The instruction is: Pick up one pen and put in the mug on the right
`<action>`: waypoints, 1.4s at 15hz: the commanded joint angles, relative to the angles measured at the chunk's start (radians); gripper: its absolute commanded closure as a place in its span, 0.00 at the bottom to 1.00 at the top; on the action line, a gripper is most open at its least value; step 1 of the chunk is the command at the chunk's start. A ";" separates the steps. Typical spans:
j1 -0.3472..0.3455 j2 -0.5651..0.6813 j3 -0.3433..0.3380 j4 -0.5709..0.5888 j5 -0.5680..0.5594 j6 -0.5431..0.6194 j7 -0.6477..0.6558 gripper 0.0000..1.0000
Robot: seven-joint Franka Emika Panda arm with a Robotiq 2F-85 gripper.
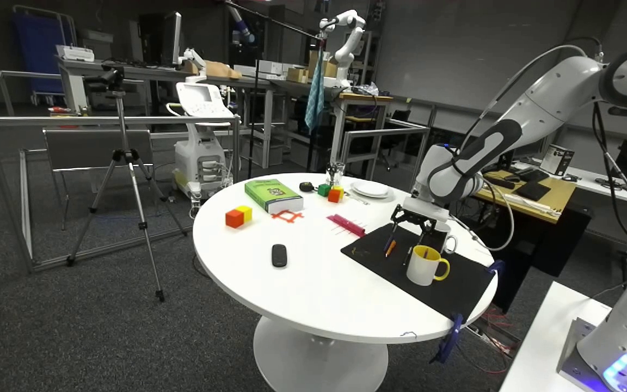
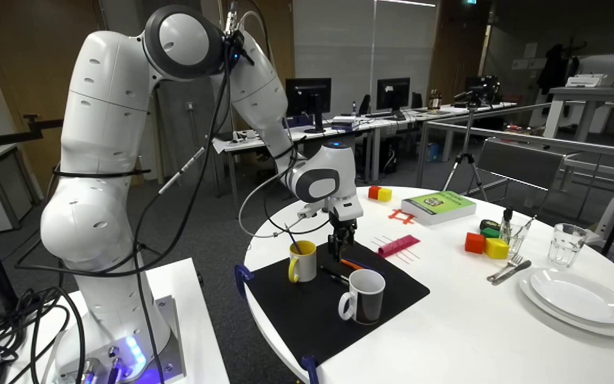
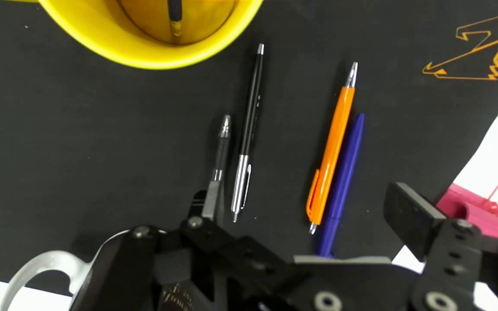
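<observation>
Your gripper (image 3: 305,190) stands wide, likely to straddle the orange pen (image 3: 332,155) and blue pen (image 3: 343,185) on the mat (image 2: 301,309), which blue clamps (image 1: 447,346) pin at the robot-side edge of the table (image 1: 313,283), presumably against slipping. The white mug (image 2: 368,300), probably your target, stands farther from that edge.

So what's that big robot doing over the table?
The robot arm is bent over a black mat, its end effector open and holding nothing. Four pens lie below it: an orange pen, a blue pen, a black-and-silver pen and a partly hidden dark pen. Its job is to put one in a mug. Both mugs stand on the mat: the yellow-handled mug has what looks like another pen inside; the white-handled mug is nearby.
</observation>
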 commanded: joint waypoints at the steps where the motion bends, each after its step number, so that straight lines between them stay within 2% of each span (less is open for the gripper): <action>1: 0.024 0.066 -0.025 0.059 0.019 0.009 -0.039 0.00; 13: 0.060 0.196 -0.056 0.175 0.019 -0.001 -0.031 0.00; 21: 0.080 0.198 -0.064 0.178 0.018 -0.009 -0.031 0.00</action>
